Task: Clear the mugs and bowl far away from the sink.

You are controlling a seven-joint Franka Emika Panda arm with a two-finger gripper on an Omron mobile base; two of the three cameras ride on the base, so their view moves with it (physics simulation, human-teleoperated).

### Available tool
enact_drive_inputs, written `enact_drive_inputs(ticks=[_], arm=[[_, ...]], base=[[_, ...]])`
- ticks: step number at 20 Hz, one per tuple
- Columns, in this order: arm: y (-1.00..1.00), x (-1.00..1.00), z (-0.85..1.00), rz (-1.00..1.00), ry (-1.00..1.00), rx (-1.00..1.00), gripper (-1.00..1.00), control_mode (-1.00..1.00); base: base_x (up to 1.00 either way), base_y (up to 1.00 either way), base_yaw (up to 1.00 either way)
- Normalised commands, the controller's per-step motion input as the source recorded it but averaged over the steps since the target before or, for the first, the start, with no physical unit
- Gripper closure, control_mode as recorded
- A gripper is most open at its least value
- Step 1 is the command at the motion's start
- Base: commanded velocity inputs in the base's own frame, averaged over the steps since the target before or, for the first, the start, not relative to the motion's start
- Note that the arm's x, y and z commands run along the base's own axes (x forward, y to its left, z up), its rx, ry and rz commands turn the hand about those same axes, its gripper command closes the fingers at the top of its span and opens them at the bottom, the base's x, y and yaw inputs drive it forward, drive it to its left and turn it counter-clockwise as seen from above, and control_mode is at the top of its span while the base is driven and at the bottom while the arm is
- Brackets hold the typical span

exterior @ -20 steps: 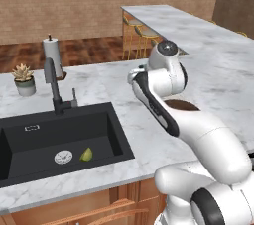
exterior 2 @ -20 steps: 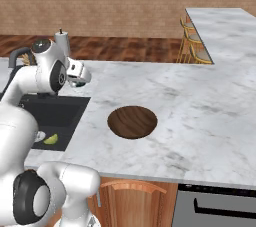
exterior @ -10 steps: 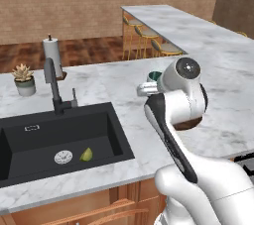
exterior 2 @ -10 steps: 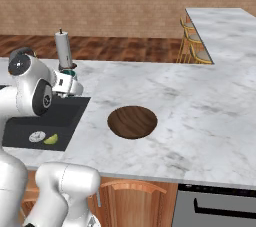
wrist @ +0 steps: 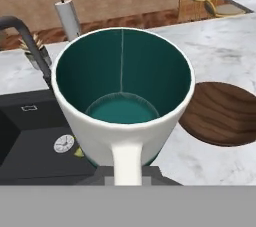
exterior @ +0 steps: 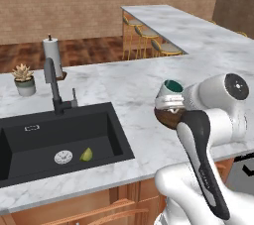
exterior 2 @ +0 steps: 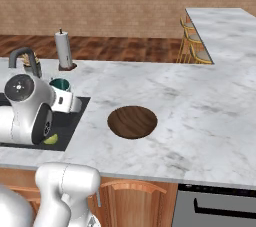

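1. Gripping a mug [wrist: 122, 96] by its white handle, the end effector [wrist: 125, 171] is clamped shut (teal interior, white outside) and holds it upright in the air.
2. Mug hangs above the marble surface [exterior 2: 200, 106], between sink [exterior: 64, 140] and bowl [exterior 2: 132, 121].
3. Bowl rests mid-surface, near the sink's edge.

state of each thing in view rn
mug: upright, empty, held in the hand, above the counter
hand: shut on the mug
bowl: empty, resting on the counter, right of the sink
sink: dry, a small green thing by the drain
faucet: off
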Motion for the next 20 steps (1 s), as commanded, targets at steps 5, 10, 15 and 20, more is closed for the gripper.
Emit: enact_drive_inputs(ticks=[5,10,15,20], arm=[[0.03,-0.56,0.51,0.08,0.00,0.00,1.00,-1.00],[0.00,-0.39,0.51,-0.01,0.00,-0.08,1.00,-1.00],[0.01,-0.16,0.29,-0.13,0.13,-0.12,1.00,-1.00],[0.00,-0.07,-0.04,-0.08,0.19,-0.05,1.00,-1.00]], base=[[0.00,0.00,0.00],[0.00,0.00,0.00],[0.00,0.00,0.00],[0.00,0.00,0.00]])
